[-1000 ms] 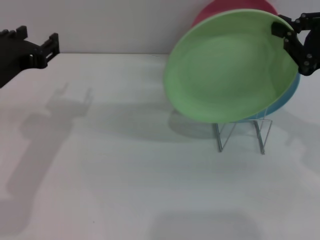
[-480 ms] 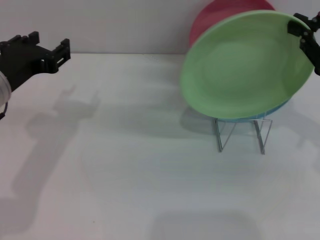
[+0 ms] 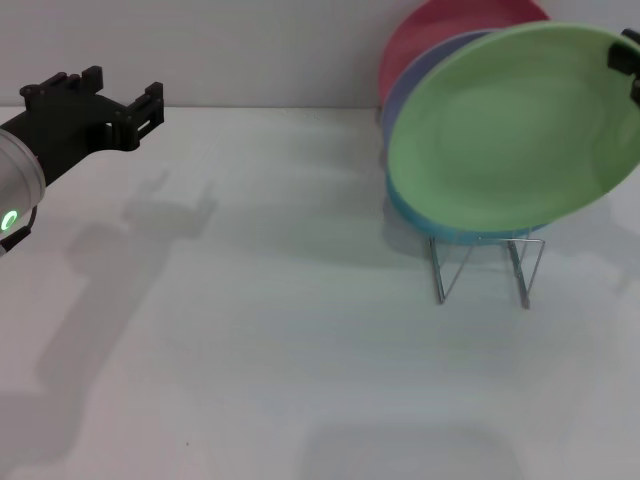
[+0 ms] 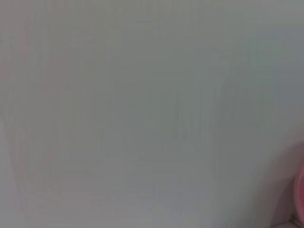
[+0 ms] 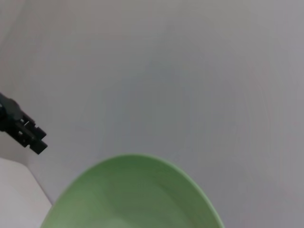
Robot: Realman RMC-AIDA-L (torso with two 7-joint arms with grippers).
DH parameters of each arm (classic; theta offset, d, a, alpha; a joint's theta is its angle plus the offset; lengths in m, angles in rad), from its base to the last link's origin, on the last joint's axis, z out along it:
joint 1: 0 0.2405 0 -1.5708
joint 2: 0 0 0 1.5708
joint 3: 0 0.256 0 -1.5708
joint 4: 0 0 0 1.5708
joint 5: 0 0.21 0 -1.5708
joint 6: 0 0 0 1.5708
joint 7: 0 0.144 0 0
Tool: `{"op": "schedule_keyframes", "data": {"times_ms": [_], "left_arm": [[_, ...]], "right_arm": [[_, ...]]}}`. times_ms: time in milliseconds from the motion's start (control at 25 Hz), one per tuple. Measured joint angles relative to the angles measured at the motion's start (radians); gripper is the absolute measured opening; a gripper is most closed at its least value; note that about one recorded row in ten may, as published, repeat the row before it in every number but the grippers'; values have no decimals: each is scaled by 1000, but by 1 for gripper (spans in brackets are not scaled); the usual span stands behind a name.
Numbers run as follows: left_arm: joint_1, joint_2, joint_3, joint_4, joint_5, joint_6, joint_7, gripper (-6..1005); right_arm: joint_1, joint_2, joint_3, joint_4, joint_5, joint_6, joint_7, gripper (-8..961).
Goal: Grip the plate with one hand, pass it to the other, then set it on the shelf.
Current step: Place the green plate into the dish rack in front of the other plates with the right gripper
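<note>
The light green plate (image 3: 515,135) hangs tilted in the air at the right, in front of and above the wire shelf (image 3: 485,268). My right gripper (image 3: 628,62) is shut on the plate's upper right rim, mostly cut off by the view's edge. The plate's rim also shows in the right wrist view (image 5: 133,194). My left gripper (image 3: 122,98) is open and empty, raised at the far left, well apart from the plate. It shows small in the right wrist view (image 5: 23,130).
A red plate (image 3: 440,30), a lavender plate (image 3: 408,95) and a light blue plate (image 3: 415,215) stand in the shelf behind the green plate. The white table (image 3: 280,340) ends at a pale wall at the back.
My right gripper has carried the green plate to the right, uncovering the lavender and blue plates. My left gripper has moved to the right, further into view.
</note>
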Motion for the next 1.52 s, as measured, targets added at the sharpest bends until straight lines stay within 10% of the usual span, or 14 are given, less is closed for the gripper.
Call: {"op": "schedule_keyframes", "data": {"times_ms": [1280, 1520], "left_arm": [[-65, 1, 4, 63, 1, -7, 4, 650], [-85, 1, 2, 86, 1, -7, 3, 650]], "right_arm": [[29, 2, 41, -225, -56, -11, -107, 66], [34, 2, 43, -269, -57, -19, -123, 256]]}}
